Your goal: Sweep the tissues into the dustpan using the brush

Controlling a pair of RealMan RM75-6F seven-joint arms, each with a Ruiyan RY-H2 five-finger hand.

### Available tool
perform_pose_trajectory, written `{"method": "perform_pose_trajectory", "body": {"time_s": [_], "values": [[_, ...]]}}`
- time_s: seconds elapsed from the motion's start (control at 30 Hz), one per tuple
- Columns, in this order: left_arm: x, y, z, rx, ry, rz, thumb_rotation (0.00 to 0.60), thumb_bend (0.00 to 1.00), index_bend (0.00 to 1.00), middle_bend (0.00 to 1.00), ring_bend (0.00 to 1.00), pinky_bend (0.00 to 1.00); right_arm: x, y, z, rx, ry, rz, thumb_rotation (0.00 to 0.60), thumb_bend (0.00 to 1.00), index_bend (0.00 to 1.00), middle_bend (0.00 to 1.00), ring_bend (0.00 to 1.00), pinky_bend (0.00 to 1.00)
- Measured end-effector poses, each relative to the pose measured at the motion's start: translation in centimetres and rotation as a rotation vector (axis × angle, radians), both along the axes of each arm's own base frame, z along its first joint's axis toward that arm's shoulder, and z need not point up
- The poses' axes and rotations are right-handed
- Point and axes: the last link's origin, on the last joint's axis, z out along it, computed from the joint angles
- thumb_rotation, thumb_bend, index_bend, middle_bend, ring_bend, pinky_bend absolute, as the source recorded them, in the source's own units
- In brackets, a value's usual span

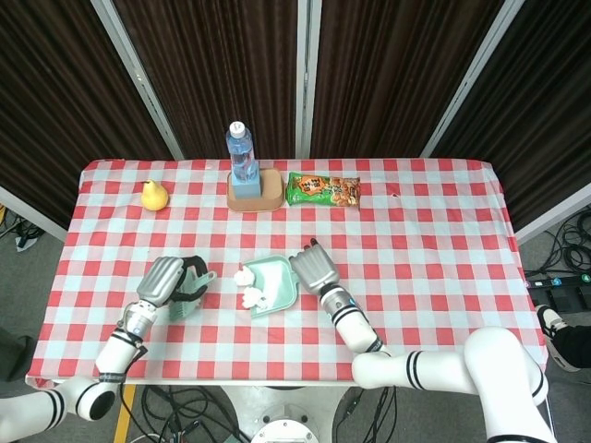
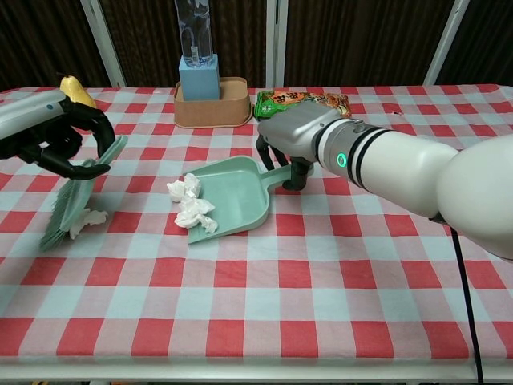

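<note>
My left hand [image 2: 58,141] grips the green brush [image 2: 78,189] by its handle at the left of the table, also visible in the head view as my left hand [image 1: 164,281]. The bristles [image 2: 56,226] rest on the cloth on the left side of a loose tissue [image 2: 90,217]. The green dustpan [image 2: 237,191] lies mid-table with its mouth facing left. Two crumpled tissues [image 2: 183,187] [image 2: 197,213] sit at its lip. My right hand [image 2: 295,138] holds the dustpan handle [image 2: 281,173]. In the head view, the dustpan [image 1: 277,281] sits just left of my right hand [image 1: 314,269].
A yellow pear [image 1: 154,195] lies far left. At the back, a water bottle [image 1: 241,152] stands in a blue box on a brown tray [image 1: 268,198], with a green snack packet [image 1: 323,189] beside it. The checked tablecloth's front edge [image 2: 240,362] is near.
</note>
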Motion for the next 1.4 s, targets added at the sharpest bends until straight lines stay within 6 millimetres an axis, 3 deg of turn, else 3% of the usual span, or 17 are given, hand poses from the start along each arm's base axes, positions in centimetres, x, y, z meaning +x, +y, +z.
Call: {"method": "perform_pose_trajectory", "body": {"time_s": [0.3, 0.83, 1.4], "values": [[2.8, 1.9, -2.2, 0.013, -0.056, -0.059, 0.600, 0.41, 0.54, 0.56, 0.80, 0.94, 0.4, 0.2, -0.4, -0.001, -0.005, -0.004, 0.600, 0.47, 0.70, 0.59, 0.35, 0.21], [8.2, 4.2, -5.3, -0.075, -0.209, -0.139, 0.600, 0.41, 0.54, 0.56, 0.80, 0.94, 0.8, 0.3, -1.1, 0.004, -0.057, -0.032, 0.600, 0.57, 0.71, 0.59, 0.36, 0.21], [11.2, 5.4, -6.7, -0.158, -0.430, -0.072, 0.600, 0.42, 0.54, 0.56, 0.80, 0.93, -0.4, -0.4, -1.0, 0.028, -0.163, -0.129, 0.600, 0.59, 0.71, 0.60, 0.36, 0.21]]}}
